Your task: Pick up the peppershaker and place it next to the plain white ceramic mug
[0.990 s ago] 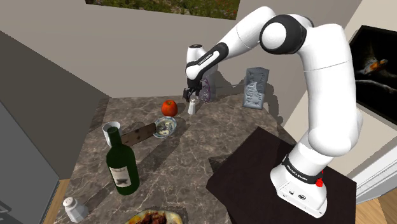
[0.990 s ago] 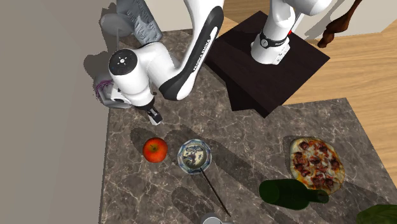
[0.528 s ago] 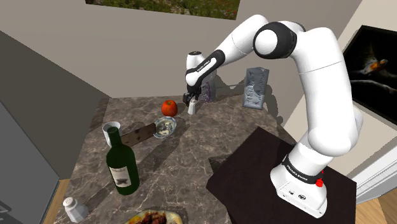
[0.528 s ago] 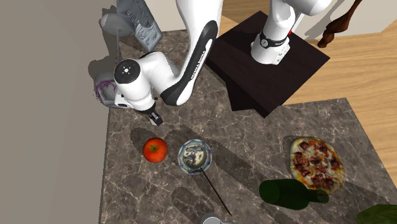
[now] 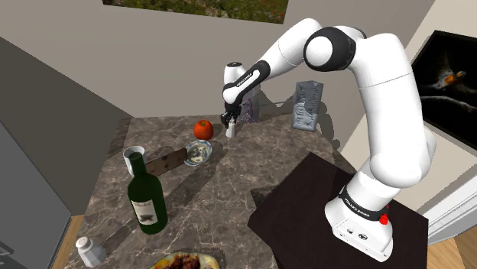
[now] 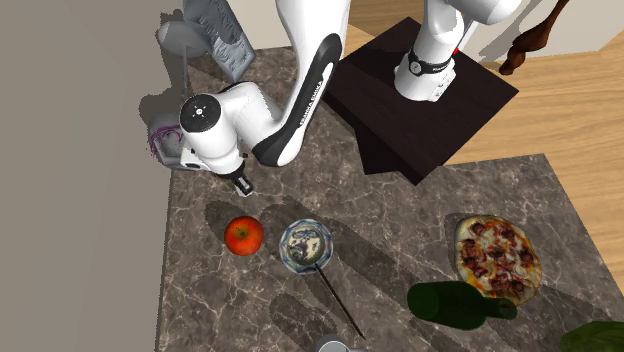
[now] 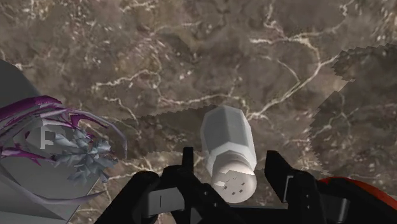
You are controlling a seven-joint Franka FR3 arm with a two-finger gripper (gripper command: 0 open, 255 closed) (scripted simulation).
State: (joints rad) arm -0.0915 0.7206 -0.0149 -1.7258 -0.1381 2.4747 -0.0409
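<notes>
Peppershaker, upright, inside spread hand, untouched

Your gripper sits hemmed between a purple-patterned object, which stands against the wall, and a red apple. A bowl and a wine bottle stand past the apple. The marble counter toward the stand lies bare.

I work over a dark brown marbled stone surface. On it stand a white pepper shaker, a red apple, a patterned bowl, a white mug, a green bottle, a second white shaker and a pizza.
</notes>
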